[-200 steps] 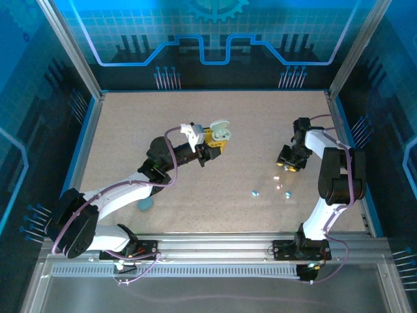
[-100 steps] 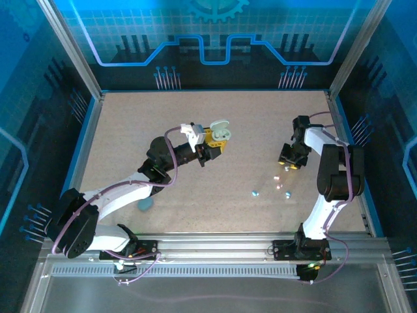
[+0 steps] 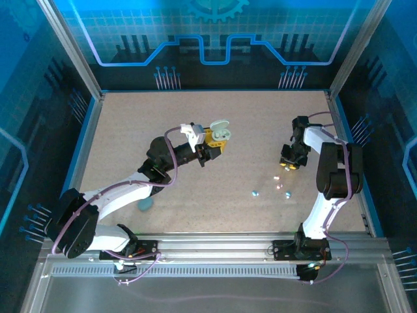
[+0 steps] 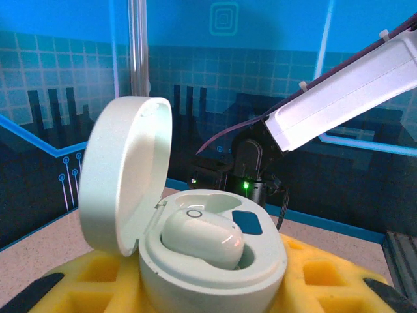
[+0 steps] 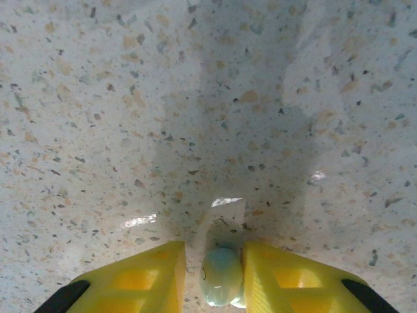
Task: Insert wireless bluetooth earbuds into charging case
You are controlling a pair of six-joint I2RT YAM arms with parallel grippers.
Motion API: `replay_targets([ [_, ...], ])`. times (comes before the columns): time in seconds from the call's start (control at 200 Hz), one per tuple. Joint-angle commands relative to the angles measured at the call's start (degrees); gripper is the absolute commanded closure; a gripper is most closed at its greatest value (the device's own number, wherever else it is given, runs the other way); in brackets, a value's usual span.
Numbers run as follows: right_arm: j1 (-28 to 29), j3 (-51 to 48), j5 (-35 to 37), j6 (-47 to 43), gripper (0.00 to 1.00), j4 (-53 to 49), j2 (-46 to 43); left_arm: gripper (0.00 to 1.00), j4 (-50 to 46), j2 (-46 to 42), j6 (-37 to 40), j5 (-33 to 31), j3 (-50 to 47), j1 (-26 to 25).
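Gripping a glossy white, pebble-shaped charging case, the left fingers hold it with its rounded lid open and one smooth white earbud seated inside. On the speckled, stone-like tabletop, the right fingers closely flank a pale blue-green, bead-like earbud; whether they pinch it cannot be told.

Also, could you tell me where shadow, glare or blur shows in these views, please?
Right wrist view: a soft wide shadow crosses the table beyond the earbud, with bright glints beside it. Left wrist view: the charging case is sharp, its lid slightly soft. Top external view: even, blue-tinted light.
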Motion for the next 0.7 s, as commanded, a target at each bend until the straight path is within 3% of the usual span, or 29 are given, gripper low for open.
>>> replay_targets([
  [0.0,-0.4,1.0,0.5,-0.9,0.70,-2.2,1.5,0.64,1.6,-0.9,-0.4,0.3,1.0,-0.4],
  [0.695,-0.5,2.0,1.0,-2.8,0.75,-2.4,2.4,0.64,1.4,-0.8,-0.6,0.5,1.3,-0.3],
])
